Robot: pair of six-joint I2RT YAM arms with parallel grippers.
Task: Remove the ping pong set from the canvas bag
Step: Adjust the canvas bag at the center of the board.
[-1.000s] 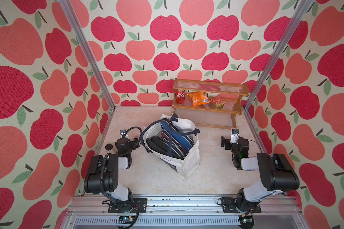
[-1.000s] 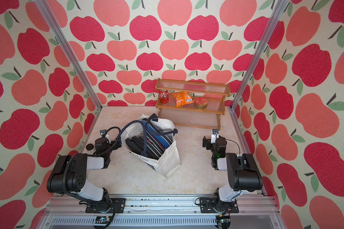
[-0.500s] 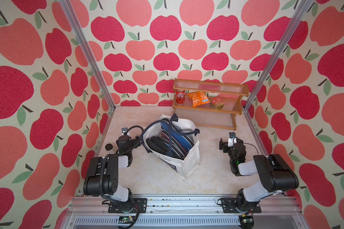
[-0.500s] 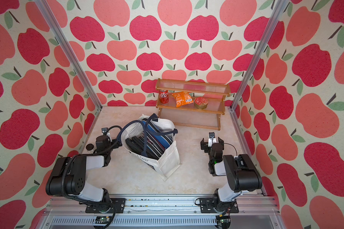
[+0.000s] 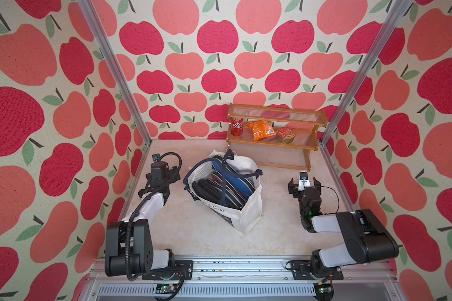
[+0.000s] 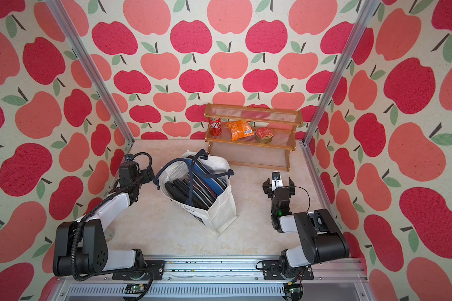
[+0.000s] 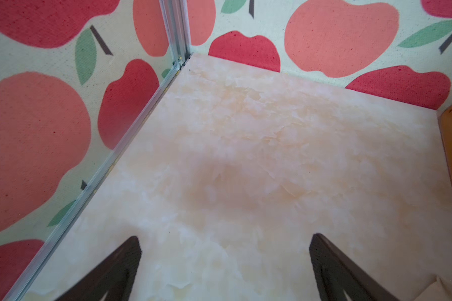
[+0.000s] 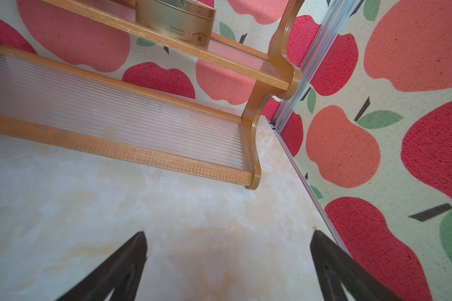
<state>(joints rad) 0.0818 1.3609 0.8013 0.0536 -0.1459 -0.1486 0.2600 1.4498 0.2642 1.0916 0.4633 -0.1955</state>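
Starting near: your left gripper [image 7: 225, 241] hangs at 9 o'clock of the canvas bag [image 5: 248, 216], fingers spread wide, nothing between them, bare table [image 7: 245, 130] below. Your right gripper [image 8: 227, 235] is at 3 o'clock, well apart from the bag, fingers also spread and empty. Neither touches anything.

The ping pong set [image 5: 221, 186] is all inside the bag, mid-table, mouth up. The flat covers stand on edge, packed side by side, with the black-edged cases [image 5: 204, 189] toward 8 o'clock and a blue cover [image 5: 232, 179] toward 2 o'clock. Nothing is out, so I'd call this the first reach.

The bag looks soft and will likely drag. Pin its rim with the left gripper, which is nearer, and pull with the right. Come in from above, pinch one cover across its thin top edge and lift straight up. The navy handles [image 5: 192, 169] loop over the mouth, so watch for snags. Take an outer cover first, since the middle ones look wedged.

Writing: the navy script on the bag's near face ends in "Coeur", and the words before it are folded away. Farther back, the shelf [image 5: 277, 114] stands at 12 to 1 o'clock against the back wall.
- Red can [image 5: 237, 127]: white cola-style script, too small to read.
- Orange snack packet [image 5: 261, 129]: print unreadable.
- Round tin [image 5: 286, 134]: in the right wrist view its gold side has small print. The first word looks like "Confectionery"; the rest is too small.
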